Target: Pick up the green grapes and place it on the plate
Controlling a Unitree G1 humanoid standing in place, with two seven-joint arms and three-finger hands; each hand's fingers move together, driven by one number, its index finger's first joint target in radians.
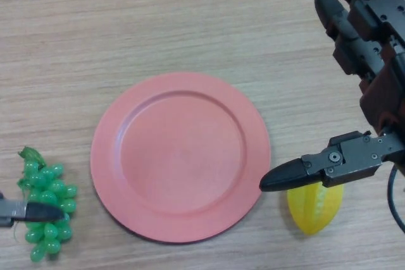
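A bunch of green grapes (45, 210) lies on the wooden table at the lower left, just left of the pink plate (180, 156). Only a small black part of my left hand (35, 212) shows at the left edge, lying across the grapes. The plate sits in the middle and has nothing on it. My right hand (383, 96) hangs open at the right edge, its fingers (335, 20) straight and pointing away. Its thumb (294, 174) reaches toward the plate's right rim.
A yellow toy star fruit (315, 205) lies right of the plate, partly under my right thumb. Bare wooden tabletop (158, 17) stretches behind the plate.
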